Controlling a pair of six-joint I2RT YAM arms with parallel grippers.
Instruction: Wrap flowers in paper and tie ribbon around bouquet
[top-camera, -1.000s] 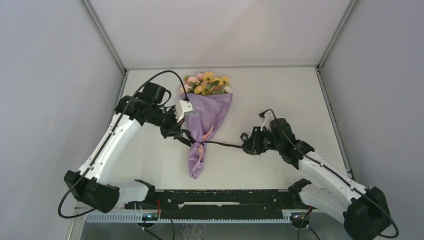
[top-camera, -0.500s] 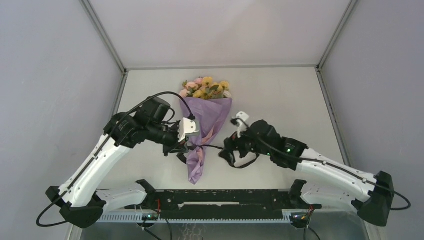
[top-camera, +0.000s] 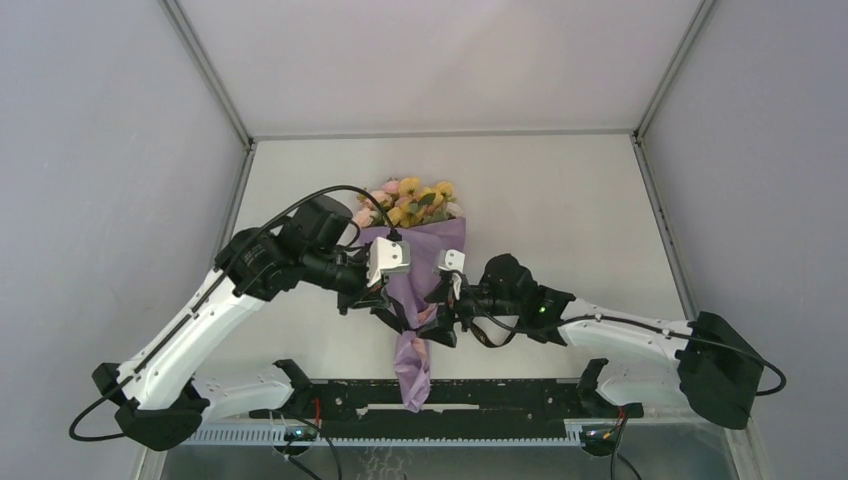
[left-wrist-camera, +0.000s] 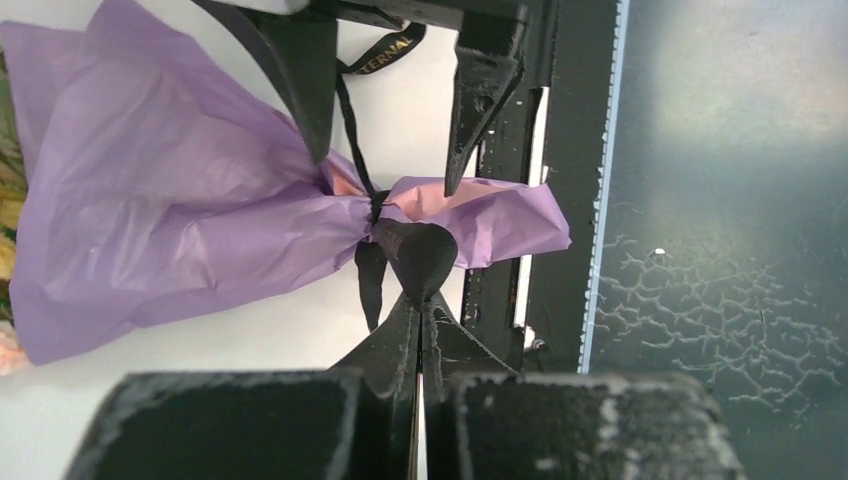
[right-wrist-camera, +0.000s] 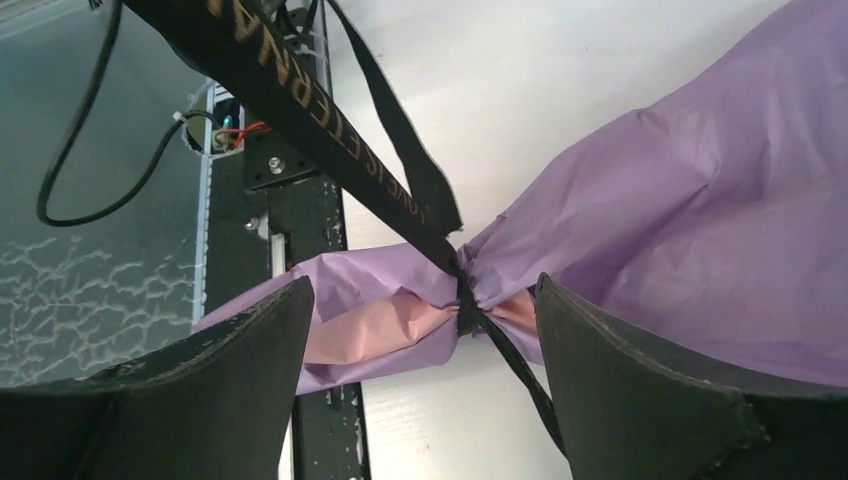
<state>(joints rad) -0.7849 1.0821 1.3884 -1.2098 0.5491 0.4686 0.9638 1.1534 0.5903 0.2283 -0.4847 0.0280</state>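
Observation:
The bouquet lies along the table with its flowers (top-camera: 410, 198) at the far end and the lilac paper (top-camera: 425, 250) tapering to a tail (top-camera: 412, 372) that reaches over the near rail. The black ribbon (right-wrist-camera: 290, 110) is knotted round the pinched neck (right-wrist-camera: 465, 300) of the cone. My left gripper (left-wrist-camera: 421, 300) is shut on a fold of the ribbon (left-wrist-camera: 420, 255) right at the knot. My right gripper (right-wrist-camera: 425, 285) is open, its fingers (left-wrist-camera: 300, 90) standing either side of the neck without touching it. In the top view both grippers (top-camera: 385, 303) (top-camera: 438, 318) meet at the neck.
A black rail (top-camera: 500, 395) runs along the near edge under the paper tail. Grey walls with metal frame posts (top-camera: 665, 85) close in the white table (top-camera: 560, 200) on three sides. A black cable (top-camera: 320, 195) loops over the left arm.
My right gripper let go of the ribbon end, opened and swung left to the bouquet's neck. The left arm pulled the bouquet toward the near edge, its tail now over the rail.

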